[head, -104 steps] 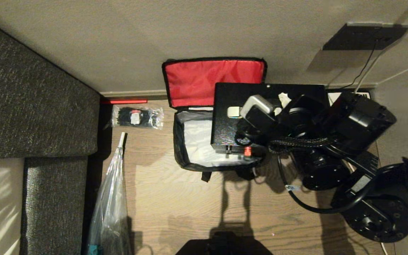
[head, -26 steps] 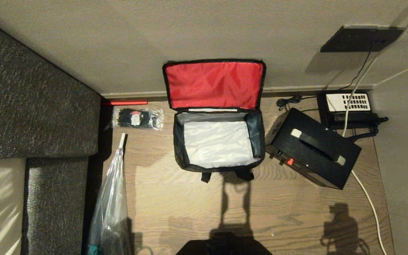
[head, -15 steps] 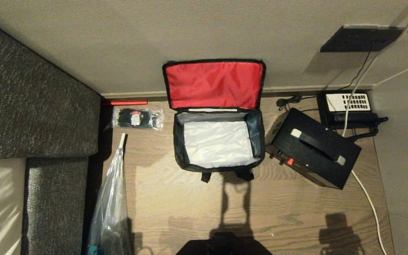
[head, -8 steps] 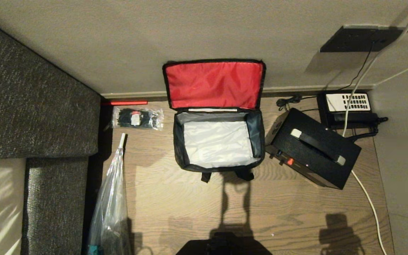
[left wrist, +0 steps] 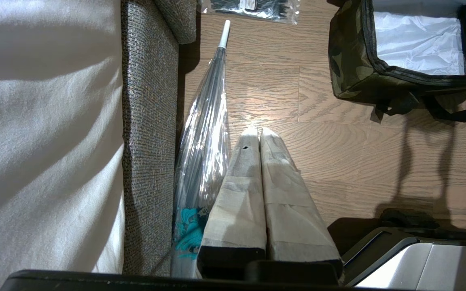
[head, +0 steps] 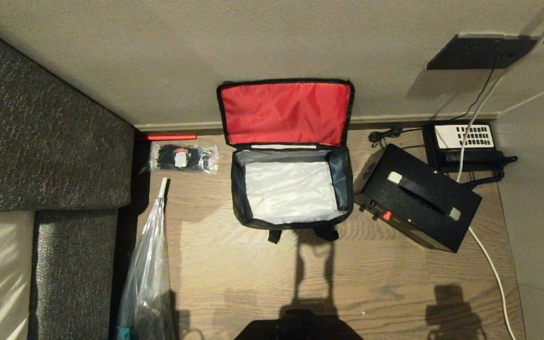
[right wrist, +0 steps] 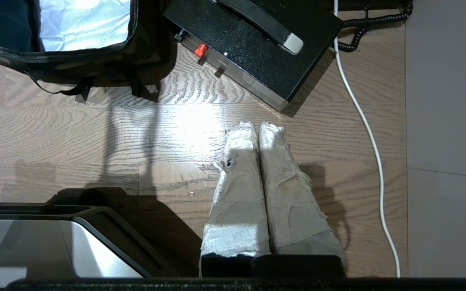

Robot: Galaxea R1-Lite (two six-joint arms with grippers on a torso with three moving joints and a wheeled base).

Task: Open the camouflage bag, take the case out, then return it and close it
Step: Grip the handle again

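Camouflage bag cut off by left wrist view's edge; case likewise, right wrist view.

Camouflage bag against the wall, case just right, telephone behind the case

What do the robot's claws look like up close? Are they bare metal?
Not bare. Each claw, left and right, has two long tapered fingers wrapped in pale grey-beige tape over black bases. The right claw's wrapping is frayed and grubby, the left's smoother. One finger on each has a small dark hole.
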